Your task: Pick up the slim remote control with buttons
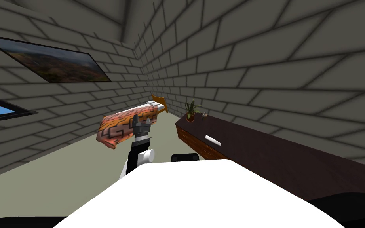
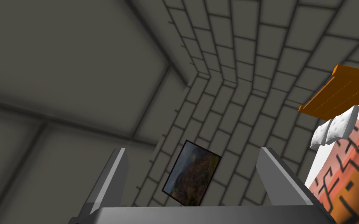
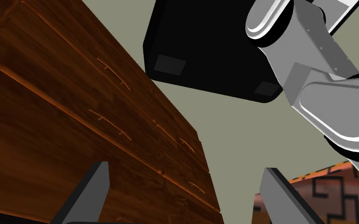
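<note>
**Remote flat on the dresser top; both sets of jaws apart and empty**

The right gripper (image 3: 185,167) is held low with its jaws spread wide and nothing between them. Close beyond one finger, the brown wooden drawer fronts of a dresser (image 3: 77,116) are seen, each with a thin handle. Past the other finger lies a corner of the orange, black-patterned bed (image 3: 311,192), and olive floor (image 3: 233,128) is seen between the two.

The left gripper (image 2: 192,151) is raised ahead of the chest, jaws likewise apart and gripping nothing. The bed's white pillows (image 2: 334,130) and orange headboard (image 2: 342,93) are seen just outside one of its fingers.

The remote (image 1: 212,139), a slim white bar, is found lying flat on the dresser's dark top near the front edge. It is well apart from both sets of jaws, off to the right of the left pair. No buttons can be made out on it. Farther along the same top, near its far end, a potted plant (image 1: 191,110) and a small dark jar (image 1: 204,115) are set side by side.
</note>
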Robot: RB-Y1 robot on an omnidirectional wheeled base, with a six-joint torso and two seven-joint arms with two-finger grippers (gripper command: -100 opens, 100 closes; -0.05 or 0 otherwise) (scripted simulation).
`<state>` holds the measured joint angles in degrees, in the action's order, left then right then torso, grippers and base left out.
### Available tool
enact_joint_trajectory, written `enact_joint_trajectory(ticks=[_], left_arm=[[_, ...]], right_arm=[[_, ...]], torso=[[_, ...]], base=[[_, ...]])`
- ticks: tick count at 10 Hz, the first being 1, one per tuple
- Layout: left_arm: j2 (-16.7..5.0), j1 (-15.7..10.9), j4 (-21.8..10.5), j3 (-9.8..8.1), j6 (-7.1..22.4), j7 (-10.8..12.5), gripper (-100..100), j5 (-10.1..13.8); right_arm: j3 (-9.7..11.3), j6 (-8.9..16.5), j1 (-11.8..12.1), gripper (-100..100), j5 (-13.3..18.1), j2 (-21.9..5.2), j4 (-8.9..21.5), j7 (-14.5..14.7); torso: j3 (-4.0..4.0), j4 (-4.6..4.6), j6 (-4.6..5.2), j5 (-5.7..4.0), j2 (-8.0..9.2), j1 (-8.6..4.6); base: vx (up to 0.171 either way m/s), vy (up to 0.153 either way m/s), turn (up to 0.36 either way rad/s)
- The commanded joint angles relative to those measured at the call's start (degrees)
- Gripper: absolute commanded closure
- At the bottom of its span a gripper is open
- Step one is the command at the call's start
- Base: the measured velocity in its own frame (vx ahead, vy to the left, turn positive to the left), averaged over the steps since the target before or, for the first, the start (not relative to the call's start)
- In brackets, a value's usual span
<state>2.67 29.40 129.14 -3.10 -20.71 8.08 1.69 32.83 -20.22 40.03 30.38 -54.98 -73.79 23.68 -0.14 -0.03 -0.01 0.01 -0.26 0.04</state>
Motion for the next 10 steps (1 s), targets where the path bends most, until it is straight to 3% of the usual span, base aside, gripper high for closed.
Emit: enact_joint_trajectory(ticks=[1,3,5,10], left_arm=[[0.00,0.00,0.00,0.00,0.00,0.00,0,0.00],[0.00,0.00,0.00,0.00,0.00,0.00,0,0.00],[0.00,0.01,0.00,0.00,0.00,0.00,0,0.00],[0.00,0.01,0.00,-0.01,0.00,0.00,0,0.00]], right_arm=[[0.48,0.17,0.14,-100,0.41,-0.49,2.27,0.28],[1.51,0.25,-0.19,-100,0.99,-1.88,5.08,0.15],[3.44,0.23,-1.10,-100,1.92,-4.15,10.16,-0.33],[5.18,-0.01,-2.30,-100,2.58,-5.72,14.73,-1.05]], torso=[[0.00,0.00,0.00,0.00,0.00,0.00],[-0.02,-0.01,0.01,0.01,-0.04,0.07],[-0.03,-0.01,0.01,0.00,-0.05,0.04],[-0.05,-0.02,0.02,0.02,-0.08,0.08]], base=[[0.043,0.007,0.144],[0.053,0.024,0.228],[0.079,0.022,0.365],[0.062,0.012,0.218]])
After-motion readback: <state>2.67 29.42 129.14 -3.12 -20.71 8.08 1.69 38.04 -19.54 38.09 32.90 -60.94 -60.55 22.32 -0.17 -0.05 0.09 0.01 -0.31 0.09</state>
